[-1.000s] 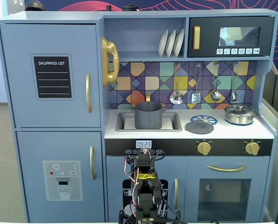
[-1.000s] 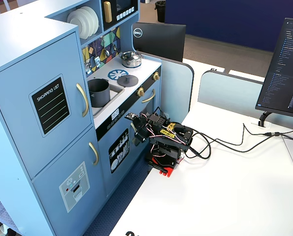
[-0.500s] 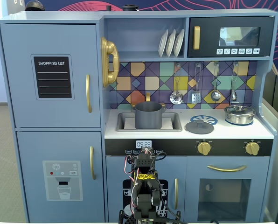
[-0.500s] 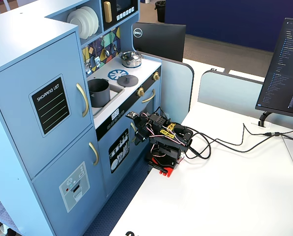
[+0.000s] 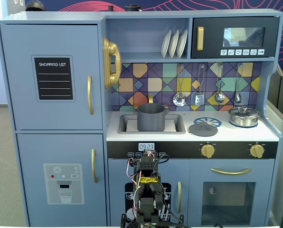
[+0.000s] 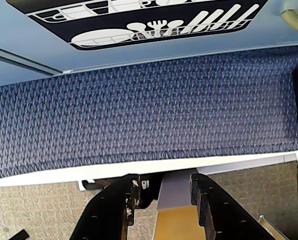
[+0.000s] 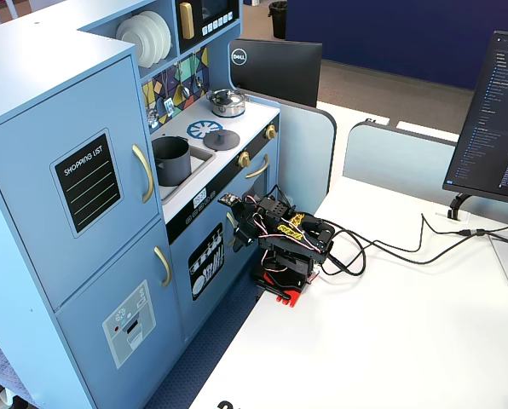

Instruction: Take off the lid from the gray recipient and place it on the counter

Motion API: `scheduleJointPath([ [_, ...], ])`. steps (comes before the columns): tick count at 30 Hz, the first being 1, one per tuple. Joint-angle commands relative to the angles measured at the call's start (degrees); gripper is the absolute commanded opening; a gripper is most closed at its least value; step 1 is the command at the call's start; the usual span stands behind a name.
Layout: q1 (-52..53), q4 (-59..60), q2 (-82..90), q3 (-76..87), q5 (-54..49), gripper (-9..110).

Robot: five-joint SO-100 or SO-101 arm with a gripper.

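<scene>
Fixed view: two lids, two pots, three plates; end effector apart, empty.

Lid flat on counter; recipient open.

lid: matte dark gray; lying on the white counter, overlapping the blue spoked burner print
gray recipient: same dark gray, left of the lid
small pot: shiny silver, right of the lid
backsplash: purple, yellow, teal, orange geometric tiles above the lid
kitchen body: pale blue; gold handles
carpet: blue woven speckle
gripper: black fingers
</scene>
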Motion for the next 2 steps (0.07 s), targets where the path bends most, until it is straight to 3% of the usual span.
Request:
scheduleJointPath([
  [1, 0.7, 10.4, -0.2, -0.1, 0.0, 4],
  [2, 0.7, 10.4, -0.2, -0.1, 0.0, 4],
])
